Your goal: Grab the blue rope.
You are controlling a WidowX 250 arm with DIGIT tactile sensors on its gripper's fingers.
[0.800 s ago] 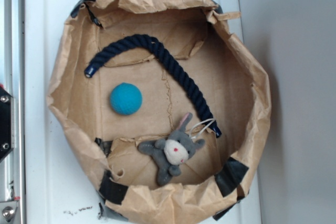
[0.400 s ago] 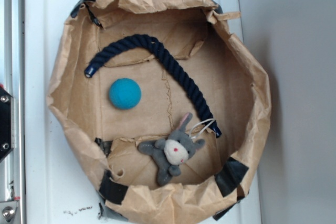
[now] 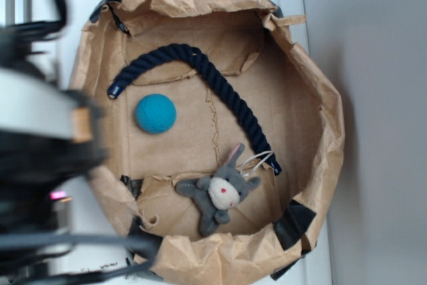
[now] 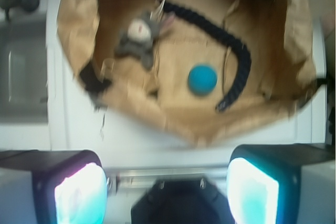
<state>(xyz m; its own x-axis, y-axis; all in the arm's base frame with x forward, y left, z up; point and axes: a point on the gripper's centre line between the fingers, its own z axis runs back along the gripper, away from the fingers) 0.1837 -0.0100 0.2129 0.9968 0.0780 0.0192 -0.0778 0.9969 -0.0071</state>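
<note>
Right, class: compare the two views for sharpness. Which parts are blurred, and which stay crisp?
Exterior view: the blue rope, teal ball and plush toy are crisp, while the robot arm at the left edge is a dark, smeared mass. Wrist view: the whole picture is soft, the paper bag edges smeared, and the tool pads glow cyan, open.

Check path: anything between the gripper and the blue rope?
The near paper wall of the bin lies between the open gripper and the blue rope. The teal ball sits just inside the rope's curve, apart from it. Only the plush toy's thin white string lies on the rope.
</note>
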